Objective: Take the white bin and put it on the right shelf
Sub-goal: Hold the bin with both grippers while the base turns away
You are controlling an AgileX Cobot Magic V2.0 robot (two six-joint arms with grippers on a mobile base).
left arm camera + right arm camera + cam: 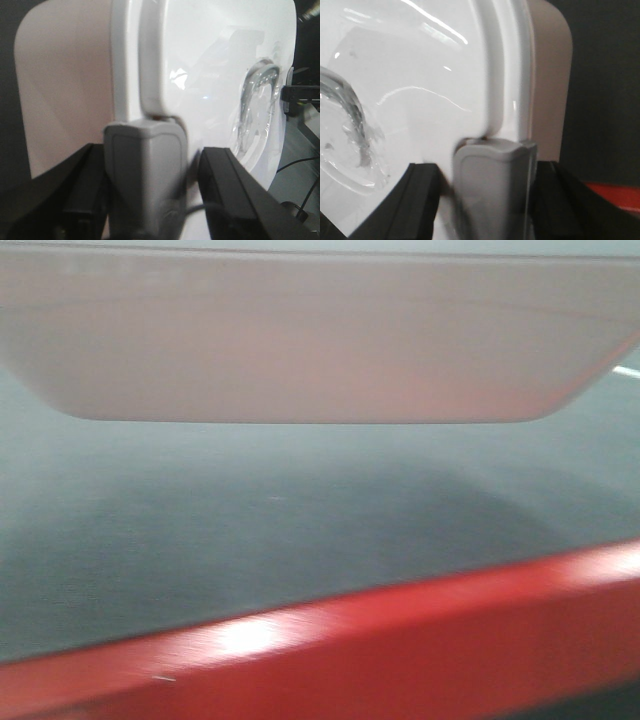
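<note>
Hanging over the dark floor, the white bin looks lifted, with its shadow beneath. The left gripper and right gripper each straddle a grey latch; whether their fingers pinch, I cannot tell. The shelf is unseen, so placing remains. The near red bar is a frame's rail; the room is dim.

Front view close against the white bin; both wrist views tight on its lid.
</note>
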